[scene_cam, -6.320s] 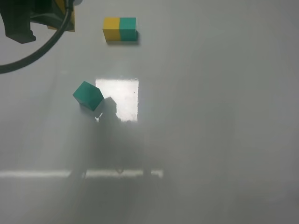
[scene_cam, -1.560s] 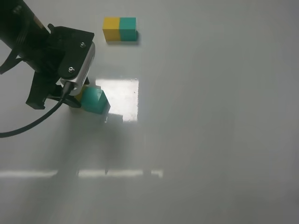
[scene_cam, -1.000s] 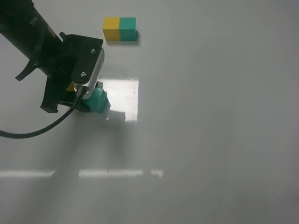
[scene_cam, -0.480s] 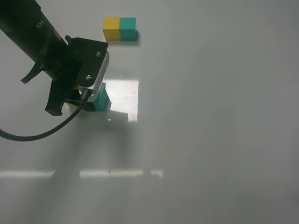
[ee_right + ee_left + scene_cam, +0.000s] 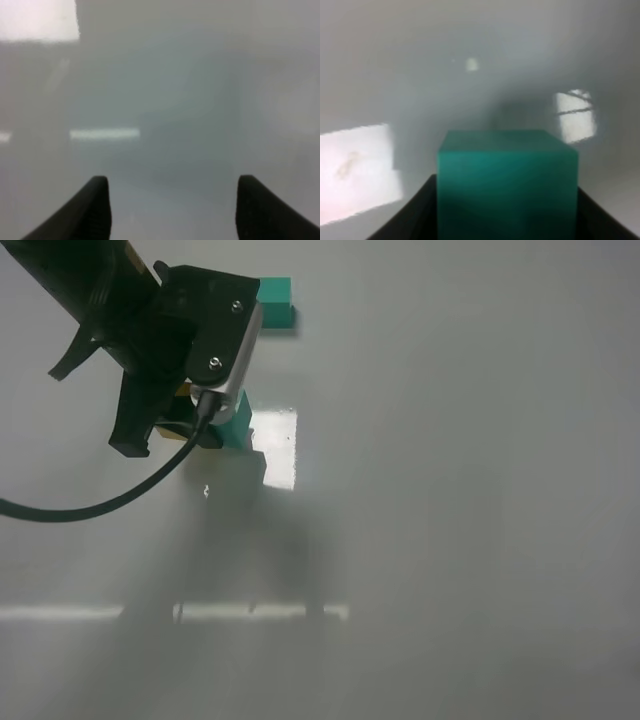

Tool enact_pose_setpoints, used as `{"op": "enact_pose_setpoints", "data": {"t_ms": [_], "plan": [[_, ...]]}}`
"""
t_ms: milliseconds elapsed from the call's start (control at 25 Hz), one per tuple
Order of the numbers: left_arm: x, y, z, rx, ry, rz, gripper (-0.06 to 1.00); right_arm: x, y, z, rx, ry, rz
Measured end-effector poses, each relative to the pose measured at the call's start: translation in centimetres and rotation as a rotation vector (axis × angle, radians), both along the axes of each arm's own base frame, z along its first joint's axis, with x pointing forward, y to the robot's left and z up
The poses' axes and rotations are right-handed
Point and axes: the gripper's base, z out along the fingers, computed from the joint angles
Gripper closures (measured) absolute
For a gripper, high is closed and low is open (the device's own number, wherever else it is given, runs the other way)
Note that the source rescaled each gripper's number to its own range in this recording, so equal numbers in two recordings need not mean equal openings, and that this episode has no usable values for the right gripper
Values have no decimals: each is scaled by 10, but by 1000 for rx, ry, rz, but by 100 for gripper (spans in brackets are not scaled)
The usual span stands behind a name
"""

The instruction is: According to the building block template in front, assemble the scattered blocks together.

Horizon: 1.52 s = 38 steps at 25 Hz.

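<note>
My left gripper [image 5: 198,423] is at the far left of the table and is shut. A sliver of the yellow cube [image 5: 172,436] shows between its fingers. The teal cube [image 5: 238,426] sits against the yellow one on the right and sticks out past the fingertips. In the left wrist view the teal cube [image 5: 507,185] fills the space between the dark fingers [image 5: 407,217] and hides the yellow cube. Of the template, only the teal half [image 5: 276,298] shows behind the arm. My right gripper [image 5: 175,210] is open and empty over bare table.
The left arm's black cable [image 5: 100,505] loops out to the left edge. A bright glare patch [image 5: 278,445] lies right of the cubes. A thin light strip [image 5: 240,612] crosses the near table. A small speck [image 5: 207,490] lies below the gripper.
My left gripper brought the yellow cube against the teal cube. It has now moved up and toward the template with both cubes, and its arm covers the template's yellow half.
</note>
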Motion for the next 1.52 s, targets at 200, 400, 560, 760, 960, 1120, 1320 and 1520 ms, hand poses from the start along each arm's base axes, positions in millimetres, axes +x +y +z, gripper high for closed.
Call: {"op": "enact_pose_setpoints", "data": {"t_ms": [200,400,560,760,960,1120,1320,1520], "plan": [[-2,-2,11,-23,-31,28,94,0,0,0,0,0,0],[13,1,4,-56,-21,121,94,0,0,0,0,0,0],[28,-1,-7,-71,-7,148,94,0,0,0,0,0,0],[33,-7,-15,-94,11,140,94,0,0,0,0,0,0],[36,-9,-19,-87,20,140,94,0,0,0,0,0,0],[36,-9,-20,-83,25,141,94,0,0,0,0,0,0],[35,-10,-21,-81,46,139,94,0,0,0,0,0,0],[33,-12,-21,-114,70,132,48,0,0,0,0,0,0]]}}
